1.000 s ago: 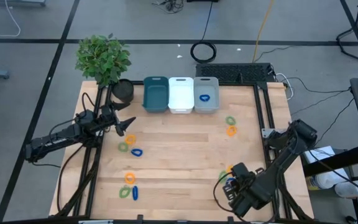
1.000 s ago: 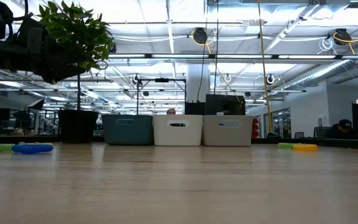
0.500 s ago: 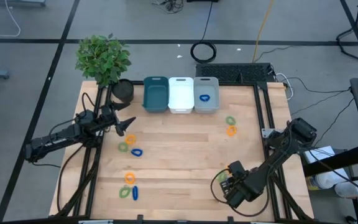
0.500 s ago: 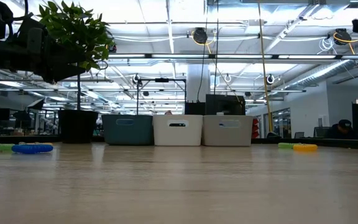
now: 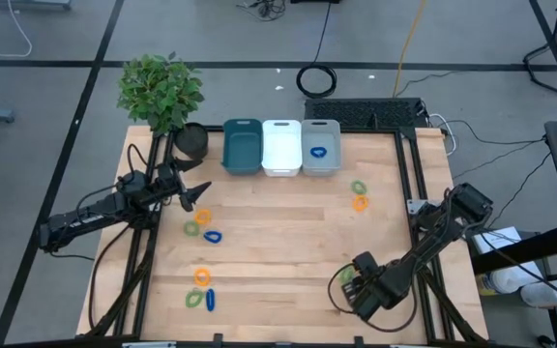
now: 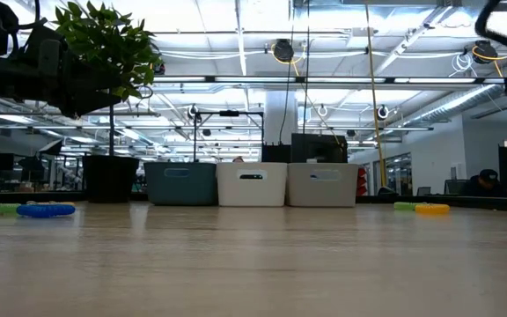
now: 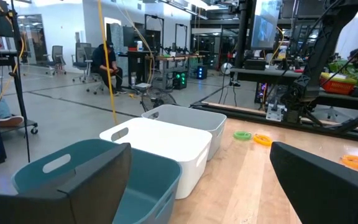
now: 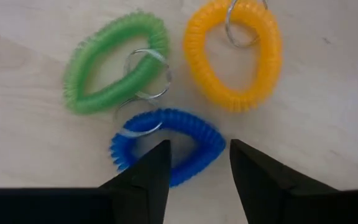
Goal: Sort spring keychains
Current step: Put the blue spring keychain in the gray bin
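Observation:
Three spring keychains lie together on the wood near the table's near right corner: a green one (image 8: 114,65), an orange one (image 8: 235,56) and a blue one (image 8: 166,146), each with a metal ring. My right gripper (image 8: 197,155) (image 5: 361,287) points down over them, open, its fingers either side of the blue coil's end nearest the orange one, apart from it. My left gripper (image 5: 194,195) hangs level over the table's far left, open and holding nothing (image 7: 197,174). One blue keychain (image 5: 319,152) lies in the grey bin (image 5: 320,164).
Teal (image 5: 242,147), white (image 5: 281,147) and grey bins stand in a row at the far edge, beside a potted plant (image 5: 161,89). Other keychains lie at the right (image 5: 359,195), left of centre (image 5: 203,226) and near left (image 5: 202,290). Bare wood fills the middle.
My right gripper has come down toward the three keychains near the table's near right corner and shifted a little toward the left edge. In the low view its arm has come into the picture at the upper right. The keychains have stayed where they were.

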